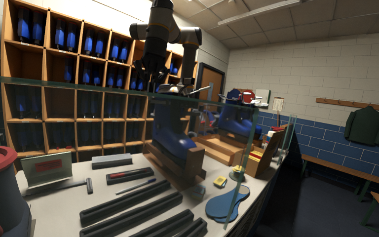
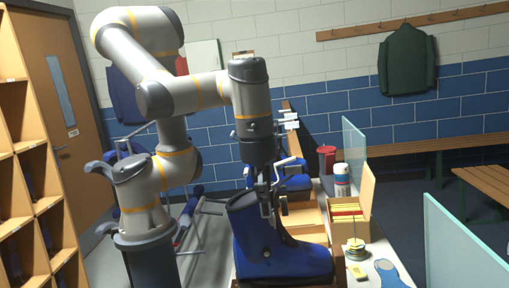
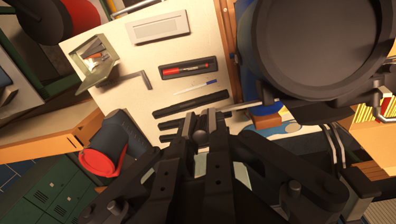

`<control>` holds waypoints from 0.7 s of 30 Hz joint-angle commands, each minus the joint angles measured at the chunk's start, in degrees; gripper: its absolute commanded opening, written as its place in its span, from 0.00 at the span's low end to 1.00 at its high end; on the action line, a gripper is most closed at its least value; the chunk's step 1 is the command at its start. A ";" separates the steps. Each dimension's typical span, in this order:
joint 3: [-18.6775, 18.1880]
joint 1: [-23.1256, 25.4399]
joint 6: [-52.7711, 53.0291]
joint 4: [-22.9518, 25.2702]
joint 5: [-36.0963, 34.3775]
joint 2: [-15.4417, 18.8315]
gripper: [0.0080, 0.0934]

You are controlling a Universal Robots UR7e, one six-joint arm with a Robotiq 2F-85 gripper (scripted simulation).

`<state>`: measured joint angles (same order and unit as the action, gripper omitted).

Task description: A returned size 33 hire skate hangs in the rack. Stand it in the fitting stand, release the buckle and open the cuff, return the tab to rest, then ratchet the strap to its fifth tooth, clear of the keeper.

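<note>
The blue skate [image 2: 271, 237] stands upright in the wooden fitting stand [image 1: 179, 165] on the counter, toe against the stand's front block. My gripper [image 3: 200, 124] hangs straight down beside the open dark cuff [image 3: 313, 47], and its two fingers clamp a dark ribbed strap tab [image 3: 202, 126] with a round knob at its end. From the second side camera the fingers [image 2: 264, 200] sit on the front of the cuff, where the black strap [image 2: 285, 228] curves down the ankle. A pale buckle lever [image 2: 282, 166] sticks out just above.
Behind the counter a wall of wooden cubbies [image 1: 70, 83] holds several blue skates. A second skate [image 1: 237, 117] sits in another stand farther back, next to a cardboard box [image 2: 348, 214]. Black trays [image 1: 131, 206], a marker [image 3: 184, 69], a pen [image 1: 135, 186] and a glass screen [image 1: 240, 156] occupy the counter.
</note>
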<state>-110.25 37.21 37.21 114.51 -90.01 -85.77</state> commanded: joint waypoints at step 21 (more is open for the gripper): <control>0.02 0.00 0.00 0.01 0.01 -0.02 0.00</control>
<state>-110.25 37.21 37.21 114.50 -90.00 -85.77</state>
